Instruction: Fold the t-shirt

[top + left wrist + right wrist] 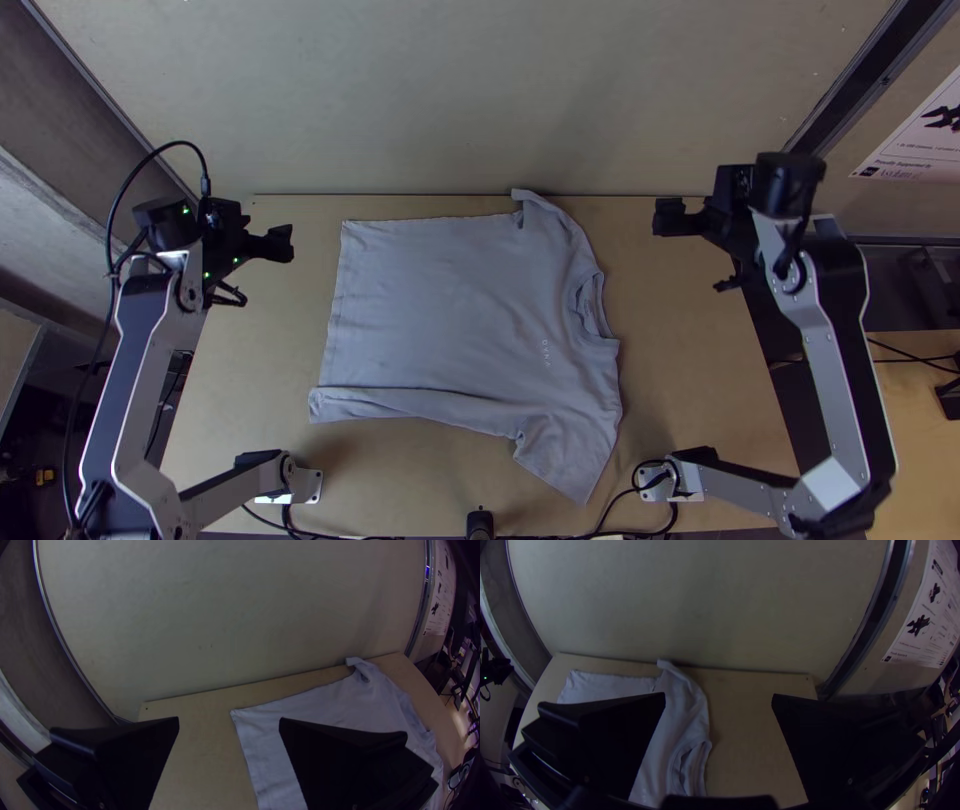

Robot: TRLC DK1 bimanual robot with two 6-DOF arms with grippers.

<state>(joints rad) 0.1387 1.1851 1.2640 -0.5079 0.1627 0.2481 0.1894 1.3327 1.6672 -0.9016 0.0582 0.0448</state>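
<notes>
Lying spread, creased: grey t-shirt [450, 310] on wooden table [700, 380].

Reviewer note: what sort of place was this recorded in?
Probably a robotics lab or demo booth: two robot arms are mounted at a light wooden table, a plain pale panel stands behind it, and a printed poster shows dark robot-like figures.
</notes>
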